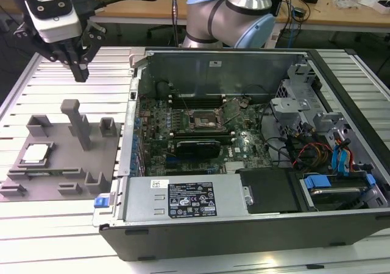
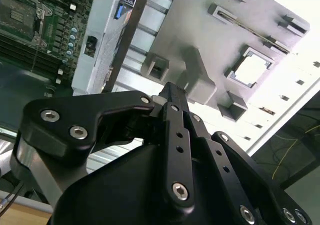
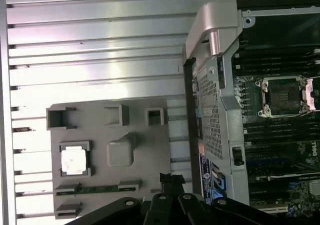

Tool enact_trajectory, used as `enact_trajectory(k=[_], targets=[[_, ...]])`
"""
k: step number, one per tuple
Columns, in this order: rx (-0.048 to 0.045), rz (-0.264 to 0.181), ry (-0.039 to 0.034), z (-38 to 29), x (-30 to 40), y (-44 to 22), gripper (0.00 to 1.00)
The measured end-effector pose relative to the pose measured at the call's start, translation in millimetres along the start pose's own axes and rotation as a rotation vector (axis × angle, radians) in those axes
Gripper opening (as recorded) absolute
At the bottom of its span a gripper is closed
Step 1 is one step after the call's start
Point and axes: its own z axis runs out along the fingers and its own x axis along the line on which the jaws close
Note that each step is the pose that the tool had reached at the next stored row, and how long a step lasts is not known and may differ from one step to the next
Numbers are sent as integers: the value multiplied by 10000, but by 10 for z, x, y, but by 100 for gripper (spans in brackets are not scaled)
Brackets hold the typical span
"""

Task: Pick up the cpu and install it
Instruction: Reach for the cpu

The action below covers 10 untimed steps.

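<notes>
The cpu (image 1: 35, 154) is a small silvery square chip lying flat in a recess of the grey fixture plate (image 1: 67, 170), at the exterior view's left. It also appears in both wrist views, as the cpu (image 3: 74, 161) and the cpu (image 2: 252, 67). My gripper (image 1: 80, 74) hangs well above the table behind the plate, its fingers together with nothing between them. It is apart from the chip. The gripper (image 2: 172, 91) points down at the plate. The dark metal-framed socket (image 1: 201, 120) sits open on the motherboard inside the case, and also shows as the socket (image 3: 282, 96).
The open computer case (image 1: 131, 134) lies at the exterior view's right, its wall beside the fixture plate. A tall grey post (image 1: 78, 123) stands on the plate near the chip. A power supply (image 1: 189, 198) with a white label lies along the case's front. The ribbed metal table (image 1: 55, 237) surrounds them.
</notes>
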Motion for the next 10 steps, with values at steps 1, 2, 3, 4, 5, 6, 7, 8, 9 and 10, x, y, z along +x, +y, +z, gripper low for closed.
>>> enact_trajectory(k=[1, 2, 3, 4, 5, 6, 7, 8, 9, 10], targets=[[0, 0, -3, -1, 39, -3, 11], [0, 0, -5, -2, 63, -5, 11], [0, 0, -6, -3, 85, -6, 11], [-1, 2, -10, -3, 118, -8, 11], [-1, 1, -12, -5, 153, -11, 11], [-1, 1, -15, -5, 176, -13, 11], [-2, 0, -18, -5, 198, -15, 11], [-1, -1, -19, -6, 220, -16, 11], [-2, -1, -22, -6, 240, -18, 11], [-2, -1, -23, -6, 276, -20, 11]])
